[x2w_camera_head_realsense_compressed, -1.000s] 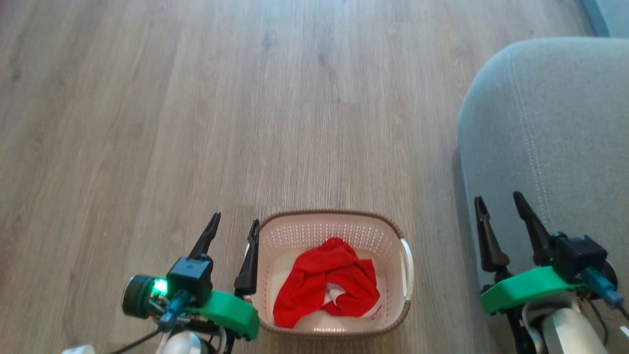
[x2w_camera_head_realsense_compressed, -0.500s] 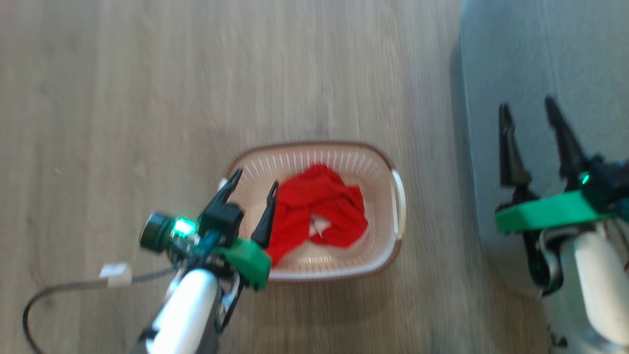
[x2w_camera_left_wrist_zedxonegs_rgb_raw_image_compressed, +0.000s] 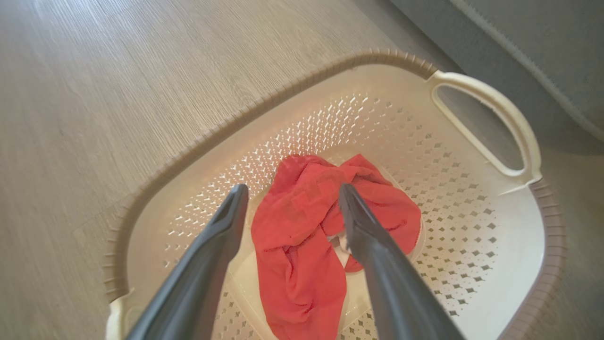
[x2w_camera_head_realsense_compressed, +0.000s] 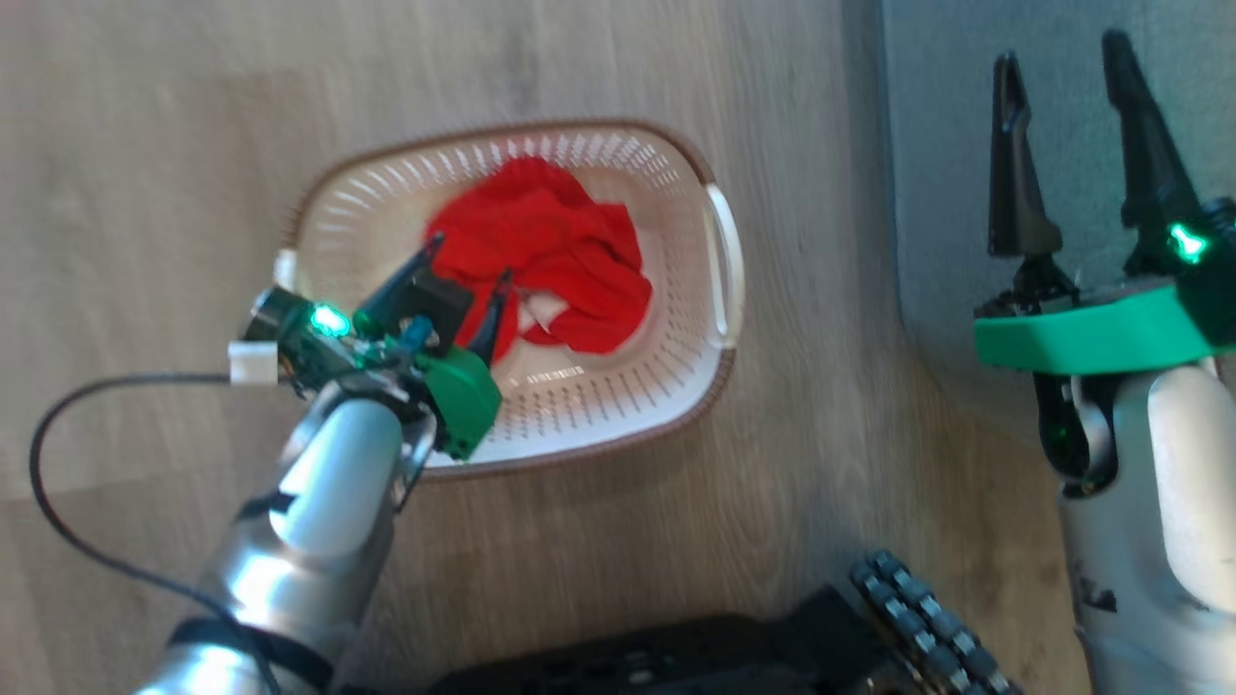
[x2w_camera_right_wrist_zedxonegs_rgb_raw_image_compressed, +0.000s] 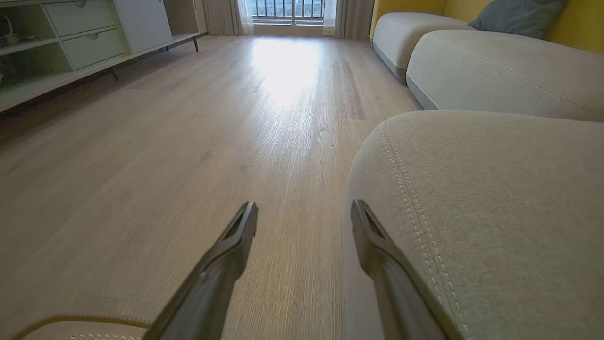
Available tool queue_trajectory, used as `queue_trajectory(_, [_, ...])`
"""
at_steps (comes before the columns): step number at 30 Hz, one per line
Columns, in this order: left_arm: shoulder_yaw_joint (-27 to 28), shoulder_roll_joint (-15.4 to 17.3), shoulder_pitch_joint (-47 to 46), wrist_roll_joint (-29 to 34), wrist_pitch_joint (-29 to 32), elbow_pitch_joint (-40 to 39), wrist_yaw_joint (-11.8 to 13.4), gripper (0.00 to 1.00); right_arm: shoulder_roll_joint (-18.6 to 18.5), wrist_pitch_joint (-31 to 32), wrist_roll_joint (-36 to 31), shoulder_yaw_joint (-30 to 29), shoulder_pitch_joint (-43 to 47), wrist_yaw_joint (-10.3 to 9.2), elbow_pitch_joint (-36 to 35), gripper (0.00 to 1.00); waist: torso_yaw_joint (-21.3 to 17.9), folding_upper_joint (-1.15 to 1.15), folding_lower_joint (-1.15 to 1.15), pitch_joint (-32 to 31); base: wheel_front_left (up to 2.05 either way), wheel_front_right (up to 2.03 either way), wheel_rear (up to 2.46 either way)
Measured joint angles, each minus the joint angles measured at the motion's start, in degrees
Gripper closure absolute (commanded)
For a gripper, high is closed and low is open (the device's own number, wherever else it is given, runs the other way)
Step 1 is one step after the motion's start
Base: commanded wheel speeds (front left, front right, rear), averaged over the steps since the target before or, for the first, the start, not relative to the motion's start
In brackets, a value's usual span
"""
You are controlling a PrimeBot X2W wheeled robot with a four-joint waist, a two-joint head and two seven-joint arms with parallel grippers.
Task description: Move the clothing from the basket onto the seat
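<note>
The left gripper [x2w_camera_head_realsense_compressed: 469, 259] has two long, pointed, dark grey fingers [x2w_camera_left_wrist_zedxonegs_rgb_raw_image_compressed: 203, 269]. Behind them sit a bright green plastic block [x2w_camera_head_realsense_compressed: 462, 401], a small black box [x2w_camera_head_realsense_compressed: 439, 299] and a tiny green light [x2w_camera_head_realsense_compressed: 328, 320]. Its shiny silver tube arm [x2w_camera_head_realsense_compressed: 319, 512] has a thin black cable [x2w_camera_head_realsense_compressed: 145, 377] running from a little white plug [x2w_camera_head_realsense_compressed: 253, 364]. The right gripper [x2w_camera_head_realsense_compressed: 1060, 48] matches (same green block [x2w_camera_head_realsense_compressed: 1091, 333], same light [x2w_camera_head_realsense_compressed: 1186, 243]) on a white rounded arm [x2w_camera_head_realsense_compressed: 1149, 483]. Nearest is the black base [x2w_camera_head_realsense_compressed: 676, 661] with small dark rollers [x2w_camera_head_realsense_compressed: 927, 627].

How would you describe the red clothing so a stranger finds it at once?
Beside the grey seat, a cream basket with a brown rim stands on the wooden floor. The clothing lies crumpled inside it, bright red against the pale plastic, below the open left gripper.
</note>
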Motion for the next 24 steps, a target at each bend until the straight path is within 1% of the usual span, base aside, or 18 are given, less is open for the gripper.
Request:
queue_trajectory(7, [-3.2, 1.2, -6.9, 2.5, 0.0, 6.6, -0.3, 0.00, 1.1, 0.0, -0.6, 2.1, -2.4, 0.00, -1.0, 0.00, -4.1, 0.00, -0.01, 6.7, 0.00, 0.00, 0.00])
queue_trajectory(10, [-4.6, 1.8, -9.7, 3.5, 0.0, 10.2, -0.5, 0.00, 1.8, 0.0, -0.6, 3.2, -3.1, 0.00, -1.3, 0.00, -5.9, 0.00, -0.01, 8.8, 0.00, 0.00, 0.00])
queue_trajectory(14, [-5.5, 1.7, -13.3, 3.7, 0.0, 15.0, -0.4, 0.00, 2.0, 0.0, -0.4, 5.0, -3.6, 0.00, -3.1, 0.00, -8.3, 0.00, -0.01, 11.0, 0.00, 0.00, 0.00])
queue_trajectory(18, [-5.5, 1.6, -17.5, 3.9, 0.1, 22.6, 2.5, 0.00, 2.1, 0.0, -0.8, 6.6, -4.3, 0.00, -4.8, 0.00, -10.2, 0.00, -0.01, 12.8, 0.00, 0.00, 0.00])
queue_trajectory(20, [-5.5, 1.5, -19.2, 3.9, 1.5, 25.8, 3.1, 0.00, 2.2, 0.0, -1.1, 7.0, -4.2, 0.00, -5.6, 0.00, -10.7, 0.00, -0.02, 13.3, 0.00, 0.00, 0.00])
queue_trajectory(24, [-5.5, 1.3, -21.2, 3.9, 4.1, 27.9, 4.4, 0.00, 2.2, 0.0, -1.0, 7.3, -4.2, 0.00, -6.4, 0.00, -11.4, 0.00, -0.02, 14.2, 0.00, 0.00, 0.00])
